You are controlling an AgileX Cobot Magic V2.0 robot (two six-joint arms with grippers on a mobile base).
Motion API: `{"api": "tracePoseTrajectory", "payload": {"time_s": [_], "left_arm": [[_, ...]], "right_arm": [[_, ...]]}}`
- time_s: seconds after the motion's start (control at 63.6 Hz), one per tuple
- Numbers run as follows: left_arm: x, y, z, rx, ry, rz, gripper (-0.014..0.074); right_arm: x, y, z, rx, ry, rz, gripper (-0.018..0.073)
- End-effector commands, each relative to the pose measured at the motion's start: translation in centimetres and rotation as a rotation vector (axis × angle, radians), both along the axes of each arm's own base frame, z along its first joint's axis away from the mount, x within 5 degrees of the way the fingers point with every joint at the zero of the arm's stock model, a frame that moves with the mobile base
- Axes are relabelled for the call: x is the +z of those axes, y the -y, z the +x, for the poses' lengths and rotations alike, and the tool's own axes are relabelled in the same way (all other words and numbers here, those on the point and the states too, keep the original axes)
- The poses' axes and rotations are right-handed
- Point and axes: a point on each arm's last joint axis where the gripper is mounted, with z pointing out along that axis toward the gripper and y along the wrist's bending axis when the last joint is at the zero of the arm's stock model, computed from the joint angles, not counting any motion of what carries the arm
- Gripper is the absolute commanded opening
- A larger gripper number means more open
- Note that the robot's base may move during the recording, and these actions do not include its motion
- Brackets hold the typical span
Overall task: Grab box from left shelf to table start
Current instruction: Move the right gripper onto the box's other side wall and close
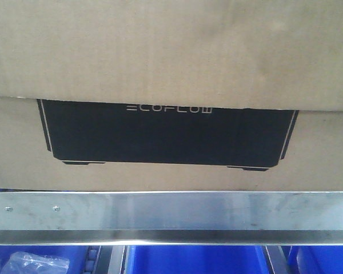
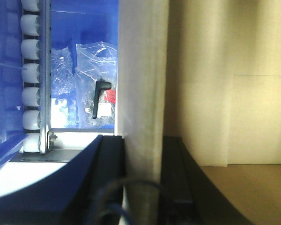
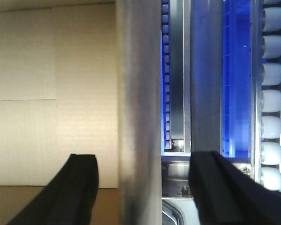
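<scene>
The box, brown cardboard with a black ECOFLOW panel, fills the front view and sits on the left shelf just behind the steel front rail. In the left wrist view, my left gripper is open. Its dark fingers stand close on either side of the box's side wall, with the box on the right. My right gripper is open wider and straddles the box's other side wall with gaps on both sides. The box lies to its left. The table is out of view.
Blue bins sit on the level under the rail. One holds clear plastic bags with a small black part inside. White roller tracks run beside the bins.
</scene>
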Motion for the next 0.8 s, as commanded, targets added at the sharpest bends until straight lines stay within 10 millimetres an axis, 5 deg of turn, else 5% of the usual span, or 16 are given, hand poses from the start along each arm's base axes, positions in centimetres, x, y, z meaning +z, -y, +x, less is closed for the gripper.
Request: {"api": "tracePoseTrajectory", "payload": {"time_s": [0.0, 0.283, 0.566, 0.787], "left_arm": [[1.18, -0.12, -1.55, 0.005, -0.033, -0.034, -0.0012], [1.18, -0.12, -1.55, 0.005, -0.033, -0.034, -0.0012], [1.18, -0.12, -1.55, 0.005, -0.033, -0.034, -0.0012], [1.18, -0.12, -1.55, 0.005, -0.033, -0.034, -0.0012]], "right_arm": [[1.44, -0.1, -0.49, 0.005, 0.085, 0.003, 0.0508], [1.0, -0.5, -0.54, 0.018, 0.071, 0.003, 0.0505], [0.97, -0.67, -0.59, 0.025, 0.065, 0.002, 0.0319], [0.94, -0.67, -0.63, 0.026, 0.061, 0.002, 0.0308]]}}
